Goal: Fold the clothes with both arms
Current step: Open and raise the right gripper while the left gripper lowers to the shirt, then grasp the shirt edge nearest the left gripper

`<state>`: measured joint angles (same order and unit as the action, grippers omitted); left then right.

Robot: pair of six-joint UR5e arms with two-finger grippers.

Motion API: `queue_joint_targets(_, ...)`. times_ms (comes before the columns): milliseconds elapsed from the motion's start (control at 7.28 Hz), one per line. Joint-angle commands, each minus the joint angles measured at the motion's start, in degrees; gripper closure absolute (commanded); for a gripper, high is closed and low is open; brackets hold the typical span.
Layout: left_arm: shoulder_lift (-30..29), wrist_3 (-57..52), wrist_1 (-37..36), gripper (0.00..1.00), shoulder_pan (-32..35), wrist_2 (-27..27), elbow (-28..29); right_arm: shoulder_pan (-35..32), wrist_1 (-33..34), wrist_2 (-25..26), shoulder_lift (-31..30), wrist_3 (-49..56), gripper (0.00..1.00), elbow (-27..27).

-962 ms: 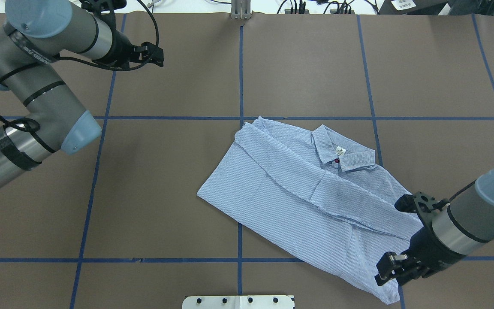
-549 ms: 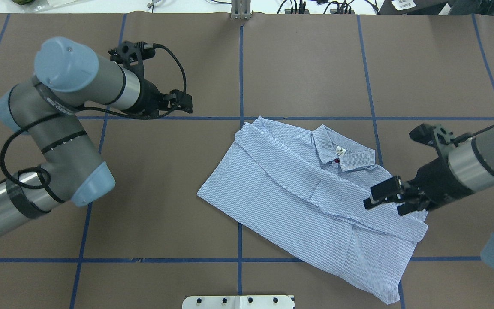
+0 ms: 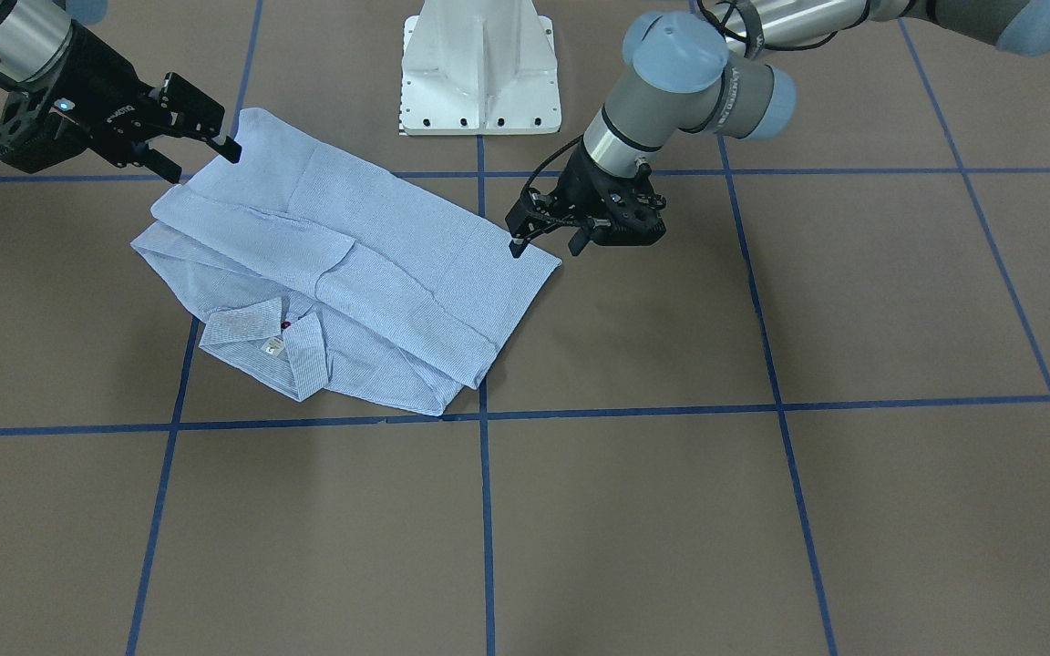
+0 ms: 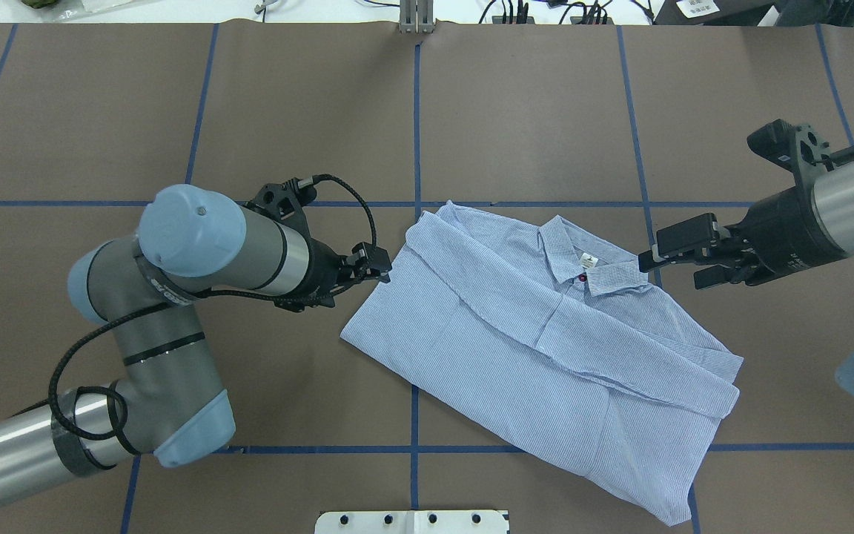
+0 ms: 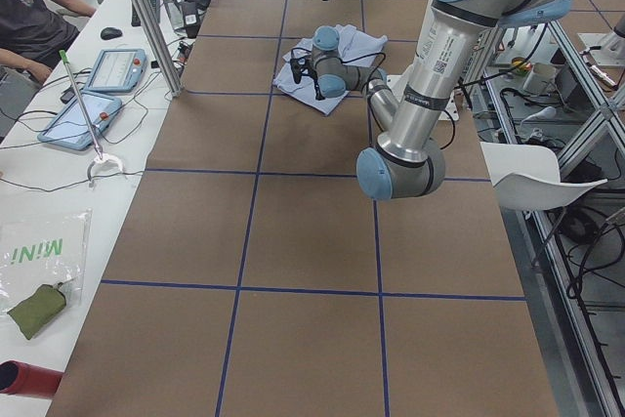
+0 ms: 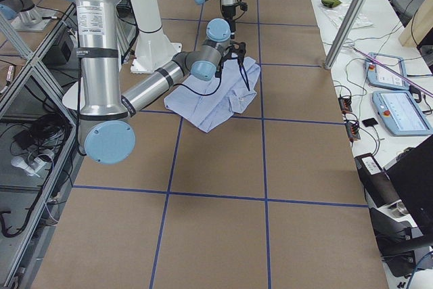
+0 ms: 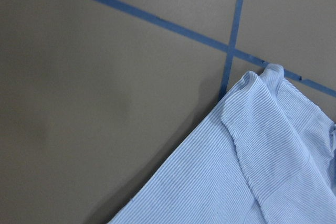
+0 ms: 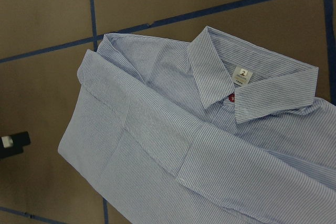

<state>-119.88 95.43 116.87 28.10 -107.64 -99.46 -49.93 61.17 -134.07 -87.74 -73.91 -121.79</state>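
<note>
Overhead exterior view is showing the light blue striped cloth shirt (image 4: 516,348) lying half-folded on the brown counter (image 4: 531,111). The black left fingers (image 4: 371,257) and right fingers (image 4: 686,236) are hanging wide apart, holding nothing. The shirt is looking soft and floppy, so pinching its corners seems best.

Toward the robot-side edge of the table (image 3: 762,510), the striped shirt (image 3: 352,273) is being flanked by the spread left gripper (image 3: 545,248) and right gripper (image 3: 203,164).

My left fingers (image 4: 375,261) swept from upper left to the light blue striped shirt (image 4: 545,348); right fingers (image 4: 683,239) rose from lower right.
</note>
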Motion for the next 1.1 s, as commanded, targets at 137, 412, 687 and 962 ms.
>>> queue_joint_targets(137,-0.1,4.2,-7.3,0.1,-4.5,4.5,0.6,-0.2,0.0,0.6,0.1,0.0,0.0,0.2)
queue_joint_targets(412,-0.1,4.2,-7.6,0.14,-4.5,4.5,1.4,-0.4,0.0,0.6,0.0,0.0,0.0,0.3)
queue_joint_targets(687,-0.4,4.2,-7.7,0.15,-4.5,4.6,2.8,-0.6,0.0,0.6,0.0,0.0,0.0,0.6)
queue_joint_targets(962,-0.5,4.2,-8.4,0.17,-4.8,4.6,2.9,-1.0,0.0,0.6,-0.1,0.1,0.0,0.7)
